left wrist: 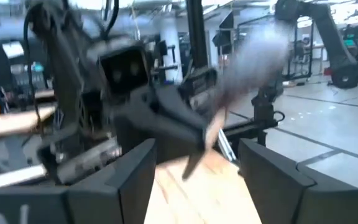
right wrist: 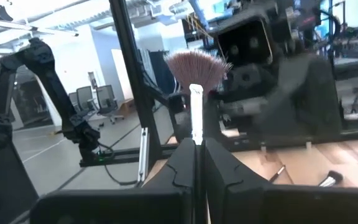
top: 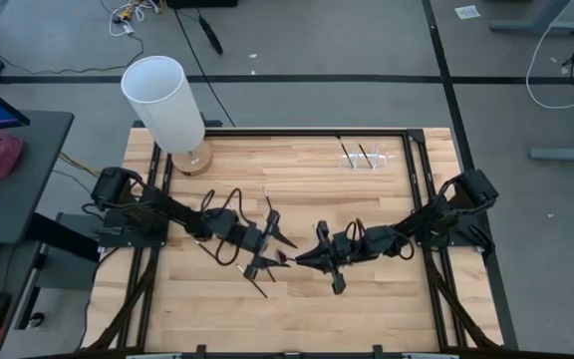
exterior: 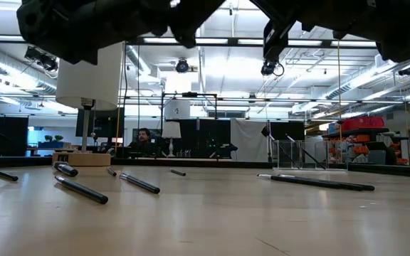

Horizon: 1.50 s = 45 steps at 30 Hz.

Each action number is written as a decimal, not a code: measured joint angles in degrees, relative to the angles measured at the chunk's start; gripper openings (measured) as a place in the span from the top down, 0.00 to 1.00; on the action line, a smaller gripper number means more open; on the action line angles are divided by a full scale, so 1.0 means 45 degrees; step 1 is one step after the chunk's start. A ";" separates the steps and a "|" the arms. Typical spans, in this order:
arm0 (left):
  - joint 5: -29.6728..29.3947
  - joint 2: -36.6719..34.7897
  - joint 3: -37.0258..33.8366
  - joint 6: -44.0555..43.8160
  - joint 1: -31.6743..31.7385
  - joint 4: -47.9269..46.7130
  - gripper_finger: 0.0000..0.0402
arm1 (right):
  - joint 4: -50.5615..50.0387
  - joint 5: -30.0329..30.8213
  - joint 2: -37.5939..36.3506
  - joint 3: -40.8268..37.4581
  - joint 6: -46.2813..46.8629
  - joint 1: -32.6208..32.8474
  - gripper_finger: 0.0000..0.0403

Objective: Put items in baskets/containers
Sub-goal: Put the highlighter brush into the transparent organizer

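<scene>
wooden butcher-block table (top: pixel 367 299) carries scattered slim dark makeup brushes (exterior: pixel 81 189). at centre-left, the left gripper (top: pixel 267 251) hangs spread and empty; facing it, the right gripper (top: pixel 319 257) pinches a pink fan-bristled brush (right wrist: pixel 196 81). far right, the clear plastic holder (top: pixel 363 157) stands.

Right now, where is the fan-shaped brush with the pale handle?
The fan brush stands between the shut jaws of the right gripper, above the table's middle in the high view, close to the left gripper.
</scene>
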 joint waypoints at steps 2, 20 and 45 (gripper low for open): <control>0.0003 -0.0003 0.0216 0.0305 -0.0097 0.0018 0.43 | -0.0014 0.0005 0.0000 0.0000 0.0002 0.0019 0.97; 0.0649 -0.0008 0.0612 0.0529 -0.0199 -0.0619 0.95 | -0.0865 0.0102 -0.0007 0.0019 0.0718 0.0026 0.95; -0.2133 -0.0018 0.0622 -0.1238 0.0537 -0.4139 0.94 | -1.2880 0.3428 -0.1575 0.2397 0.1615 -0.0110 0.51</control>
